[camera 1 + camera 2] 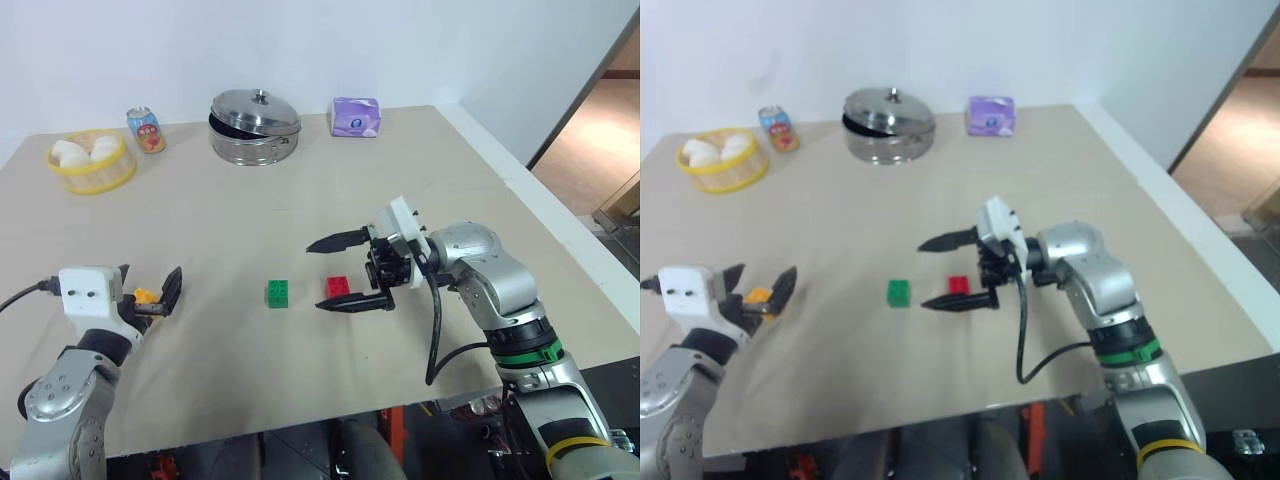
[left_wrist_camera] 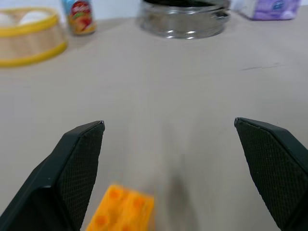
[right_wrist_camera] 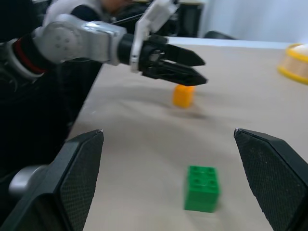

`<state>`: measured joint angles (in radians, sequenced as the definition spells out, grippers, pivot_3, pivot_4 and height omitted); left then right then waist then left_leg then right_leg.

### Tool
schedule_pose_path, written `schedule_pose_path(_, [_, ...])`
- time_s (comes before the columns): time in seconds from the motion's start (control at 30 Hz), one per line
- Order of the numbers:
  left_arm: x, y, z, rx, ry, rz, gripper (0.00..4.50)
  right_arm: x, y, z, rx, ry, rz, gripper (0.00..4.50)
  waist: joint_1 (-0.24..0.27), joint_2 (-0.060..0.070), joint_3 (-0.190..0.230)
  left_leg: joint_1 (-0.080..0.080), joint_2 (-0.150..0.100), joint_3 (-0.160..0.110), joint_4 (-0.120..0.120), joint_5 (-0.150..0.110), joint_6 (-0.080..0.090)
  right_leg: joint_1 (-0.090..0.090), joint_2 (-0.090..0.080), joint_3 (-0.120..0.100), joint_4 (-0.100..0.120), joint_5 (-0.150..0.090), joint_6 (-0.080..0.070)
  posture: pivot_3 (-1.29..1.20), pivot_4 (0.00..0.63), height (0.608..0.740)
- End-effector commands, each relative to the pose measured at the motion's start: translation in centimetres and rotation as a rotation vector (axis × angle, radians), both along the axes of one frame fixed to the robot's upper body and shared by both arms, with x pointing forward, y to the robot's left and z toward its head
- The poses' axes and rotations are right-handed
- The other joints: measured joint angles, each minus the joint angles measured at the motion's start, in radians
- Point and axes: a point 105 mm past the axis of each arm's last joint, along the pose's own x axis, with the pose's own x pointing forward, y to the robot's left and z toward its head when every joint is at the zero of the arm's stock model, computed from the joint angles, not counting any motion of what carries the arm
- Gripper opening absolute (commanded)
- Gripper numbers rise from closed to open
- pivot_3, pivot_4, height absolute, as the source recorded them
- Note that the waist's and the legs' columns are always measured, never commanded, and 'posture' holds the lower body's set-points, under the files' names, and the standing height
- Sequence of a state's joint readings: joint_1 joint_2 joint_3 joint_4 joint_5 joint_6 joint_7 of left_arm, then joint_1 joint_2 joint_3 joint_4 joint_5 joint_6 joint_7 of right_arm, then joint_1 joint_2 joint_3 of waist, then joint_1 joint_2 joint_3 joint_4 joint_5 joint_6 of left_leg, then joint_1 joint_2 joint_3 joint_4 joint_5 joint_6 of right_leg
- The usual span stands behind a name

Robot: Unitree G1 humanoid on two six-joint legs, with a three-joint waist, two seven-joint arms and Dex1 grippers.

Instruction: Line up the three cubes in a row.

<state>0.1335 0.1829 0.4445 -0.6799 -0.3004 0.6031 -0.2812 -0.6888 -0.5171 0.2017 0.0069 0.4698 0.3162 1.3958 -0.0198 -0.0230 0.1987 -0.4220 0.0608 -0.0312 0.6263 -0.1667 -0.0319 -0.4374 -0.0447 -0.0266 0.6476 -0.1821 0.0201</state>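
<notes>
The green cube [image 1: 278,293] and the red cube [image 1: 338,288] sit side by side near the middle of the beige table [image 1: 300,200]. My right gripper [image 1: 315,276] is open and points left. Its fingers straddle the red cube as seen from my head, with nothing gripped. The green cube [image 3: 202,188] lies just ahead of it. The orange-yellow cube [image 1: 146,295] rests on the table at the left, low between the fingers of my open left gripper [image 1: 148,290]. In the left wrist view the cube [image 2: 122,211] sits close to one finger [image 2: 79,159], not pinched.
Along the far edge stand a yellow basket with white rounds [image 1: 90,160], a soda can [image 1: 146,130], a lidded steel pot [image 1: 255,125] and a purple tissue pack [image 1: 356,116]. The table's right edge [image 1: 560,230] runs close behind my right arm.
</notes>
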Motion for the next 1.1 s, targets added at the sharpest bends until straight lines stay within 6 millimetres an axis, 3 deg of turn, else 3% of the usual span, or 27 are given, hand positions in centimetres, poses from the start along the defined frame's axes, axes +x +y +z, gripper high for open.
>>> schedule_pose_path(0.03, [-0.6, 0.3, 0.8, 0.039, -0.039, 0.040, 4.47, 0.1, 0.0, 0.8, -0.004, -0.065, 0.016, 4.50, -0.001, 0.000, 0.000, 0.000, 0.000, 0.000, 0.000, 0.000, 0.000, 0.000, 0.000, 0.000, 0.000, 0.000, 0.000, 0.00, 0.150, 0.740])
schedule_pose_path(0.4, [-0.8, 2.1, -0.8, 0.150, 0.089, -0.149, 4.47, 0.3, 0.1, 0.7, -0.028, -0.087, -0.008, 4.50, -0.001, 0.000, 0.000, 0.000, 0.000, 0.000, -0.003, -0.001, -0.002, -0.003, 0.001, 0.001, 0.000, 0.000, -0.001, 0.00, 0.150, 0.740])
schedule_pose_path(0.83, [0.2, 3.2, -2.9, 0.099, 0.226, -0.238, 4.47, 0.3, -0.2, 0.9, -0.042, -0.091, -0.038, 4.50, -0.001, 0.000, 0.000, -0.001, 0.001, 0.000, -0.004, -0.002, -0.004, -0.004, 0.002, 0.000, -0.001, -0.001, -0.002, 0.00, 0.150, 0.740])
schedule_pose_path(0.87, [0.4, 3.3, -3.0, 0.112, 0.232, -0.234, 3.96, 0.3, -0.2, 0.9, -0.043, -0.091, -0.039, 4.50, -0.001, 0.000, 0.000, -0.001, 0.002, 0.000, -0.004, -0.002, -0.004, -0.004, 0.002, 0.000, -0.001, -0.001, -0.002, 0.00, 0.150, 0.740])
schedule_pose_path(1.1, [1.2, 3.8, -3.9, 0.108, 0.260, -0.207, 1.61, 0.3, -0.4, 0.9, -0.046, -0.090, -0.048, 4.50, -0.001, 0.000, 0.000, -0.001, 0.002, 0.000, -0.004, -0.003, -0.004, -0.004, 0.002, 0.000, -0.001, -0.001, -0.002, 0.00, 0.150, 0.740])
